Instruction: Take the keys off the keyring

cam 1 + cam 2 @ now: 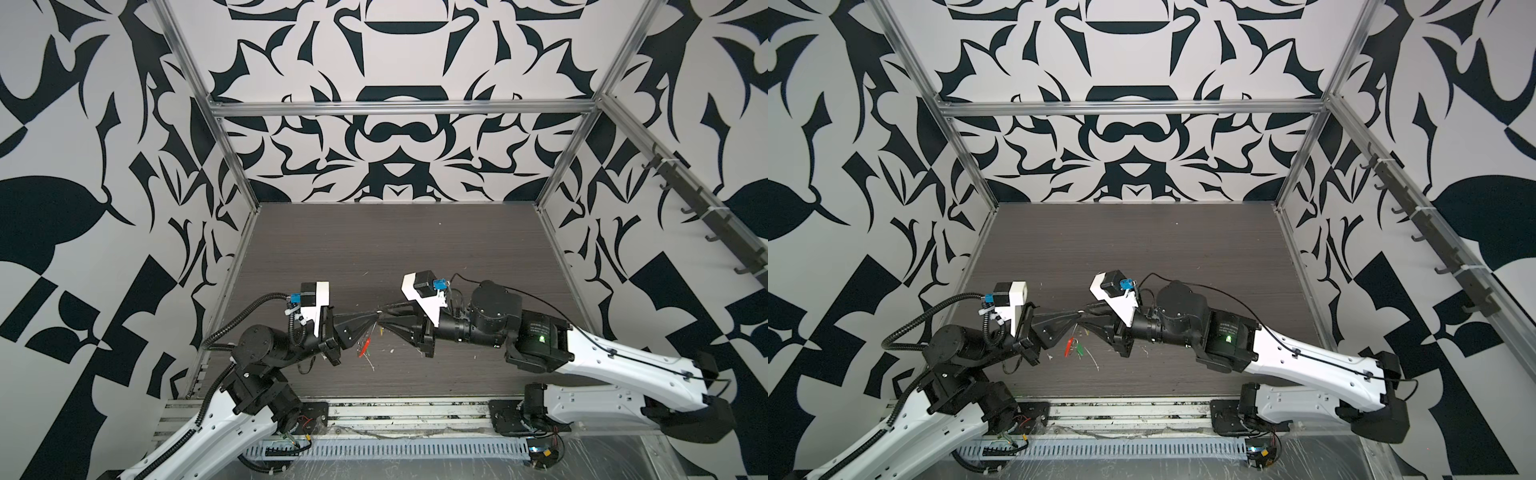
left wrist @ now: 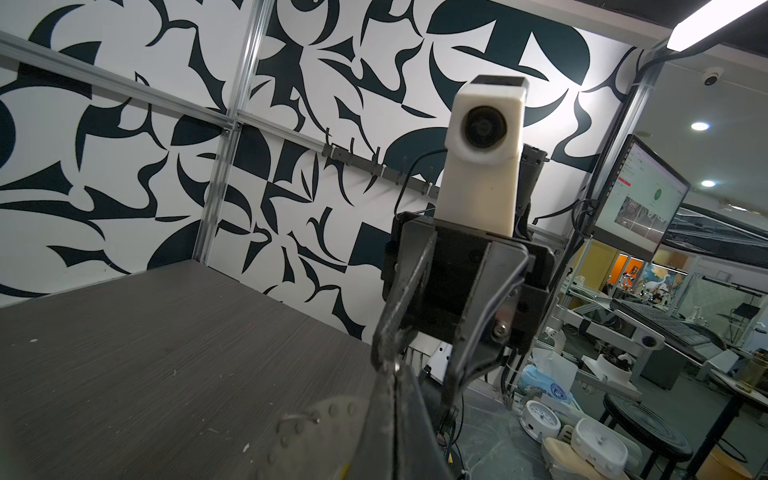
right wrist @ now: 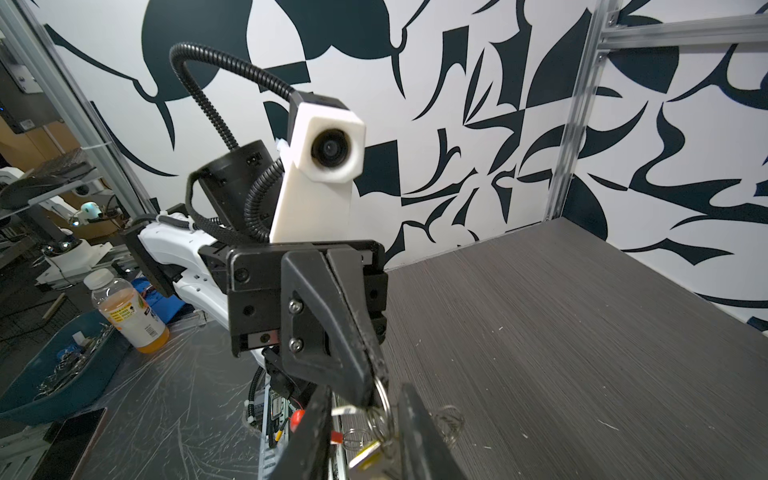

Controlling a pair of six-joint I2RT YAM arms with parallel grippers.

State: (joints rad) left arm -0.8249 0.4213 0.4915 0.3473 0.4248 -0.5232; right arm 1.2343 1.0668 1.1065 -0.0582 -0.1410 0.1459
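2 grippers meet tip to tip above the front part of the dark table (image 1: 374,249). On the left, the left gripper (image 1: 375,321) has its jaws pressed together on the top of what I take to be the keyring (image 3: 386,405), a thin silver hoop hanging down from that pinch. The red key (image 1: 1068,347) dangles furthest left. The green key (image 1: 1079,351) is just beside it, and the yellow key (image 1: 1087,332) sits higher and further right, nearest the other arm. Both tags hang with their long axes roughly downward.

To the right, the right gripper (image 1: 384,322) points straight at the left one with its jaws apart. The right wrist view shows its fingers (image 3: 415,438) straddling the hanging bunch, with the yellow key between them but not visibly gripped. The keys therefore lie below the left pinch and inside the right gap. The right arm looks placed to close on the yellow key and draw it along the hoop while the left one anchors the ring.
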